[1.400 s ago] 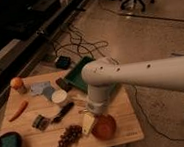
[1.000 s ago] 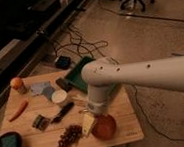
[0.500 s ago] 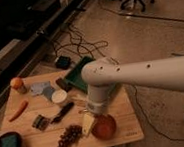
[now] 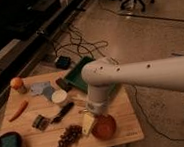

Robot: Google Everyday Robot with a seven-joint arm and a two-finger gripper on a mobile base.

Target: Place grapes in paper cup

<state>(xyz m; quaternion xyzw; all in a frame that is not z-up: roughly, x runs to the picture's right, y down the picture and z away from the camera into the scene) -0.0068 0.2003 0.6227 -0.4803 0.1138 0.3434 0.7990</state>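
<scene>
The hand (image 4: 88,123) hangs low over the surface (image 4: 41,144), just beside the brown bowl (image 4: 104,128); whether it is released or clenched, I cannot tell. The grapes (image 4: 68,138) lie near it at its 8 o'clock. The cup (image 4: 59,97) stands at its 11 o'clock, apart from them.

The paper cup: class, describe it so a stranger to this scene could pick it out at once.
On the wooden table, look to the picture's left of the white robot arm, whose gripper is down by the reddish-brown round bowl. The small white round paper cup stands mid-table, beside a pale blue cloth. It is the only white round thing there, smaller than the bowl.
</scene>
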